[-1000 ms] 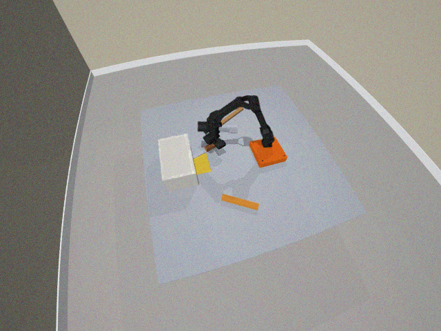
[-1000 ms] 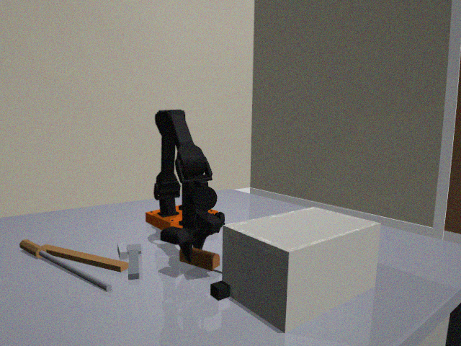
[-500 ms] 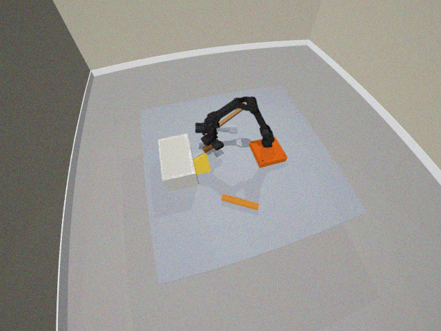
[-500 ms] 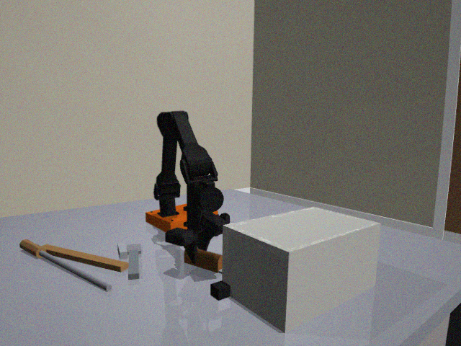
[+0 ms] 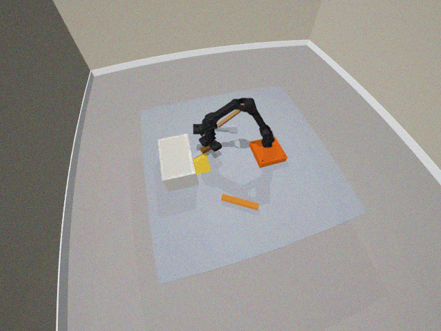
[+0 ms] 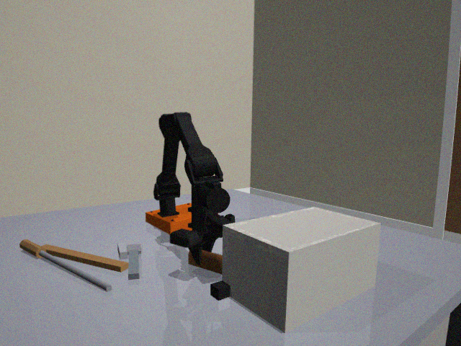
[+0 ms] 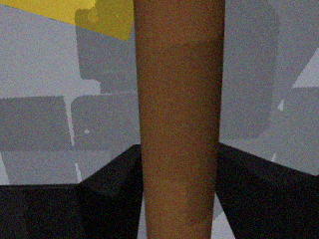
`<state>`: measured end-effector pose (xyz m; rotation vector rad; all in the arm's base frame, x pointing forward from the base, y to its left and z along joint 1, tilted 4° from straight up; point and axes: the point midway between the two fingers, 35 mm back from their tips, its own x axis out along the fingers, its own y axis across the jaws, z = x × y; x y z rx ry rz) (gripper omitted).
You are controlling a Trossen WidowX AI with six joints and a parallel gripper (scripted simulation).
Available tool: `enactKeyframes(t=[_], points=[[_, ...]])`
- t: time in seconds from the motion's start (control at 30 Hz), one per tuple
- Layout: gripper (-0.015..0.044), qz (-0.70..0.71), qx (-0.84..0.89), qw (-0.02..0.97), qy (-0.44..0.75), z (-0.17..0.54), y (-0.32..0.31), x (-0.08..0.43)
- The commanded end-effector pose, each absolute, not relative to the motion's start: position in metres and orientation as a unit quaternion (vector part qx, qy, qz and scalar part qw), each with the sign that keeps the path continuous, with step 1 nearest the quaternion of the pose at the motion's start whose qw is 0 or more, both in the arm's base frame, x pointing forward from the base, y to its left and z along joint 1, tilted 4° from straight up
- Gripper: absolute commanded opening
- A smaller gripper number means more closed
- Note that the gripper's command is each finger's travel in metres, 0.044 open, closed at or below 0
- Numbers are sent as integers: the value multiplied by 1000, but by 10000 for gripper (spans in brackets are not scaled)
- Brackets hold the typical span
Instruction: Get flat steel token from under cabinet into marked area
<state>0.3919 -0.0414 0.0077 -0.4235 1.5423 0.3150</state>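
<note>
My gripper (image 5: 210, 145) (image 6: 202, 254) (image 7: 174, 151) is shut on the brown handle (image 5: 205, 149) (image 6: 212, 262) (image 7: 180, 100) of a tool, low over the table in front of the cabinet. A thin dark rod (image 5: 198, 156) runs from the handle to the cabinet's front edge; its far end is hidden. The white cabinet (image 5: 175, 156) (image 6: 301, 232) stands beside the yellow marked area (image 5: 202, 165) (image 7: 60, 7). In the wrist view, the handle passes just right of the yellow corner. The steel token is not visible in any view, and the vent slots do not show.
A small black cube (image 6: 220, 290) sits by the cabinet's side. A wooden-handled tool with a grey rod (image 6: 74, 269), a wooden bar (image 6: 85, 257) and a grey T-shaped piece (image 6: 134, 262) lie to one side. An orange bar (image 5: 239, 201) lies on the other side.
</note>
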Motion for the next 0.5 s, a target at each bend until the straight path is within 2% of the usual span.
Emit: enactKeyframes(t=[0.0, 0.47], points=[[0, 140, -190, 687, 688, 8, -39, 398], [0, 140, -190, 687, 687, 8, -32, 410]])
